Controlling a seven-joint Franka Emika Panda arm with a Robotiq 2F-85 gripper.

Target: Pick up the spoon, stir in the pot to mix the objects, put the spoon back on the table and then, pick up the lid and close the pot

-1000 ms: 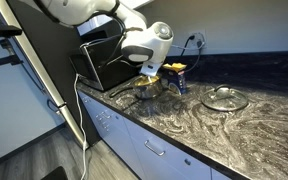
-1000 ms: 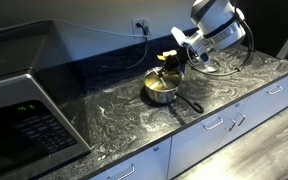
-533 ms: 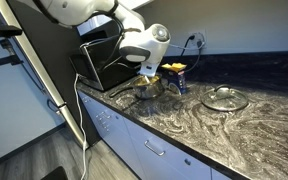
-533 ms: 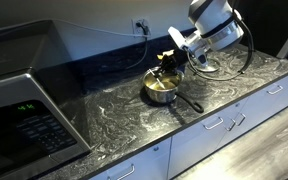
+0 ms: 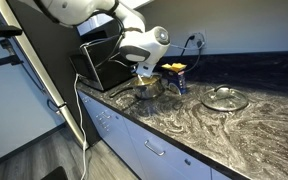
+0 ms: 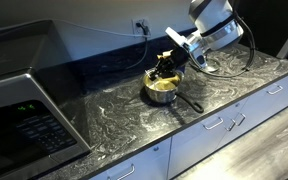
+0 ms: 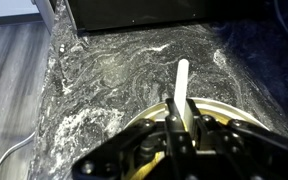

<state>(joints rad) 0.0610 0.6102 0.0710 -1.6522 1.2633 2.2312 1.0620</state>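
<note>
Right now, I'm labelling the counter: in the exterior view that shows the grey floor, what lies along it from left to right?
Black appliance, pot, blue box, glass lid. The gripper overlaps the pot, so I leave it out.

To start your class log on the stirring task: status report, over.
Hand shut on spoon, over pot. Lid apart on table. Nothing seen blocking the pot.
</note>
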